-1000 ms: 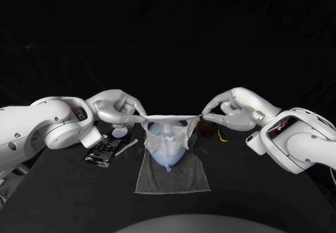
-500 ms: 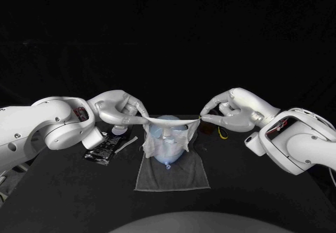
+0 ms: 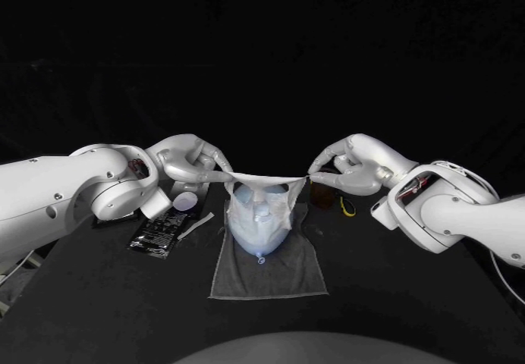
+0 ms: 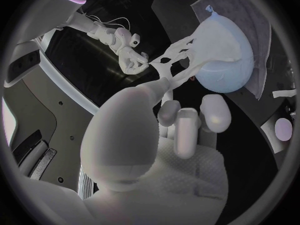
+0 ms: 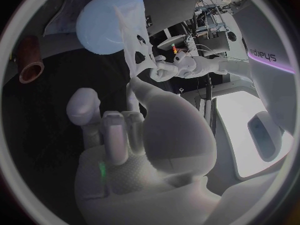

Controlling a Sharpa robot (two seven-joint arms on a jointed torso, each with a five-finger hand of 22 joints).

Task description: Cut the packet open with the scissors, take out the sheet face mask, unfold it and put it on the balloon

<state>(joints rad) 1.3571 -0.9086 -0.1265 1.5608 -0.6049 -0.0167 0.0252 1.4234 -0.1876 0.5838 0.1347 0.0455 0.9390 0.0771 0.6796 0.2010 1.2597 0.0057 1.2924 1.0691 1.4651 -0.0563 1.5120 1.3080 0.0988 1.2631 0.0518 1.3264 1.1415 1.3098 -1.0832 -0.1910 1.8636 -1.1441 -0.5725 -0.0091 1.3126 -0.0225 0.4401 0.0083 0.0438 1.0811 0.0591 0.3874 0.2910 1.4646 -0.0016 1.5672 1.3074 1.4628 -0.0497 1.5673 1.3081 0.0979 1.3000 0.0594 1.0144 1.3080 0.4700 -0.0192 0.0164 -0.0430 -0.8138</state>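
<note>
White sheet mask (image 3: pixel 266 196): it is stretched between the left robot hand (image 3: pixel 195 164) and the right robot hand (image 3: pixel 346 167). Its top edge is pulled tight and its lower part hangs over the upper half of the balloon (image 3: pixel 260 233).
Balloon: pale blue, lying on a grey cloth (image 3: pixel 269 274) in the middle of the black bench (image 3: pixel 109 303), with its knot toward the robot.
Left robot hand: clamped on the left corner of the mask, between thumb and finger.
Right robot hand: clamped on the right corner of the mask in the same way.
Packet (image 3: pixel 160 232): dark, flat on the bench to the left of the cloth, with a thin pale strip (image 3: pixel 198 225) just beside it.
Other things: a brown cylinder (image 3: pixel 324 197) and a small yellow object (image 3: pixel 348 208) are under the right robot hand. I cannot tell what the yellow one is.
</note>
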